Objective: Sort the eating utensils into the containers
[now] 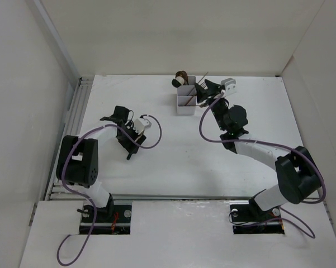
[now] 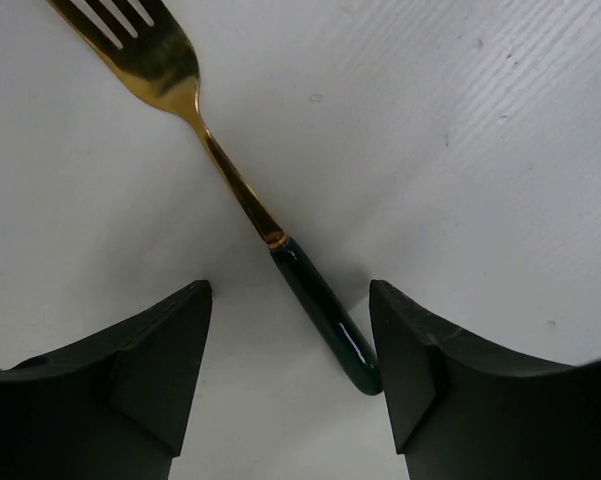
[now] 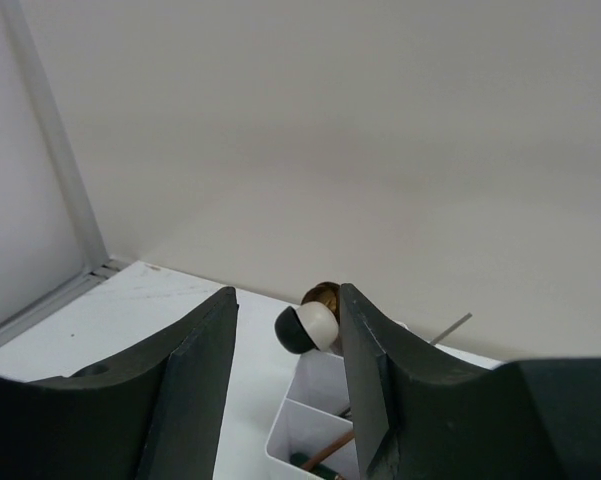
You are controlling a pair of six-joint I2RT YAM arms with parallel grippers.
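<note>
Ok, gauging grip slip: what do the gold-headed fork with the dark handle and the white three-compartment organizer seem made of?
Gold-headed fork: head and neck look like polished gold-toned metal, going by the mirror sheen; the dark green handle is glossy, perhaps enamel or resin. White organizer: matte and thin-walled, probably plastic.

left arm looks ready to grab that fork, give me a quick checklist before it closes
1. Fork inside left gripper: ok, its dark handle lies in the gap.
2. Jaws open: ok.
3. Handle centred: not ok, its end sits close to one finger.
4. Fork flat on table, nothing on it: ok.
5. Right gripper away from organizer: ok, it is held high and short of it, open.
6. Free compartment for the fork: cannot tell.
</note>
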